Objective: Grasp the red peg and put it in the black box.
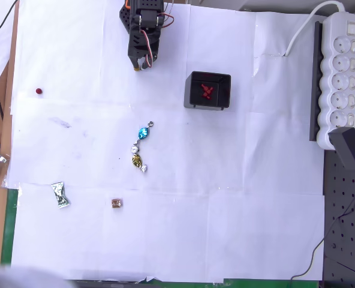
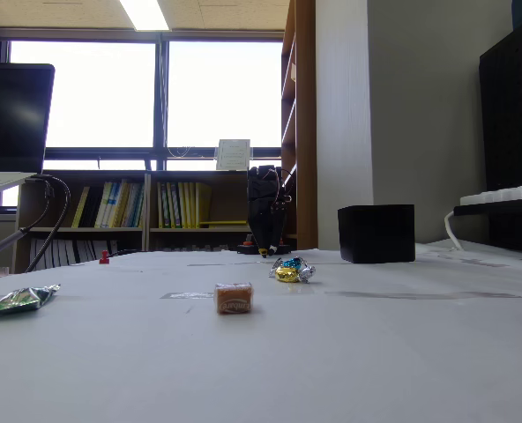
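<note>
Candies [image 1: 139, 147] between red peg [image 1: 39, 91] and black box [image 1: 208, 90], end effector [image 1: 141, 63] together, empty.

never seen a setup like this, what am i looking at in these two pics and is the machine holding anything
It is a small black robot arm on a table covered in white paper. One picture looks straight down from above; the other is taken low, at table level, facing the arm.

Its gripper points down at the paper, with nothing seen in it; whether the fingers are open or shut is hard to tell.

On the paper lie a tiny red peg far to the left in the overhead view, a black box with red pieces inside, blue and gold wrapped candies, a green-silver wrapped sweet and a small brown sweet. A white power strip lies at the right edge.
</note>
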